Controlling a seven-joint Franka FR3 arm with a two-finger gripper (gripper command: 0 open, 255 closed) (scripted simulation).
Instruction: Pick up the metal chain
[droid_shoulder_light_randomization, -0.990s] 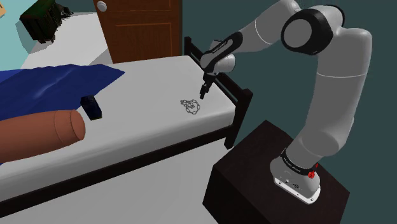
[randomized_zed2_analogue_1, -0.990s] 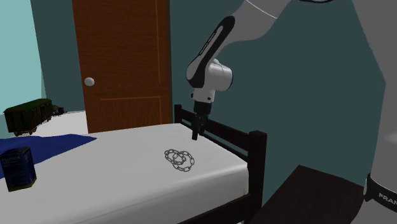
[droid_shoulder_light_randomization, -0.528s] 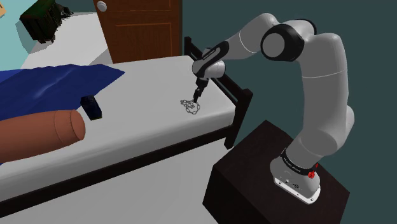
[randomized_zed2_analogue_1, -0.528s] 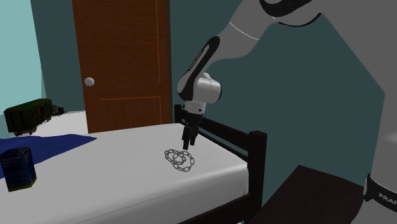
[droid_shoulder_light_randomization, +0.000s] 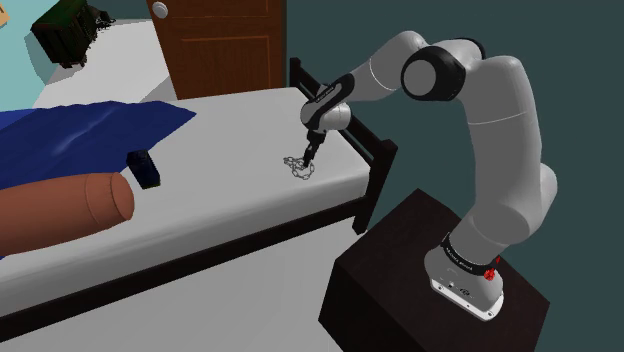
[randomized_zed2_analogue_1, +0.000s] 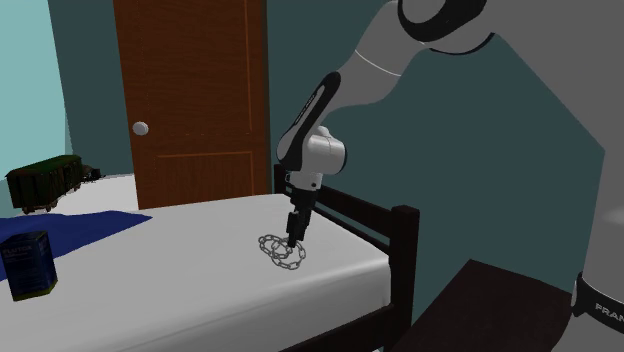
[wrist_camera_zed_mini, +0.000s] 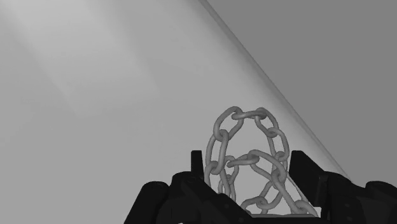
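"Lying where is the grey metal chain (droid_shoulder_light_randomization: 299, 167) (randomized_zed2_analogue_1: 281, 250) (wrist_camera_zed_mini: 236, 114) to be found?"

"It is heaped in a small loose coil on the white mattress of the bed (droid_shoulder_light_randomization: 230, 190), near the corner by the dark wooden footboard (droid_shoulder_light_randomization: 372, 150) (randomized_zed2_analogue_1: 401, 225). The black two-finger end effector (droid_shoulder_light_randomization: 308, 152) (randomized_zed2_analogue_1: 293, 240) (wrist_camera_zed_mini: 248, 156) is positioned low over it. The fingers are spread, one on each side of the links, and nothing is pinched yet."

"Why is it held so?"

"A slack coil is judged best taken from above. With a tip on either side, several links can be gathered once the fingers are pressed together. Whether the tips touch the mattress cannot be told."

"What else is around, and is anything in the way?"

"Nothing is seen between the end effector and the chain. The footboard is close beside the wrist and would have to be cleared on the lift. Well apart are a rumpled blue blanket (droid_shoulder_light_randomization: 90, 130), a small dark blue box (droid_shoulder_light_randomization: 145, 168) (randomized_zed2_analogue_1: 28, 262) and a brown cylindrical bolster (droid_shoulder_light_randomization: 60, 215). A dark green toy wagon (randomized_zed2_analogue_1: 45, 180) is set on a separate white surface beyond the bed, near the brown panelled door (randomized_zed2_analogue_1: 190, 90). Some links may be expected to slip or hang unevenly."
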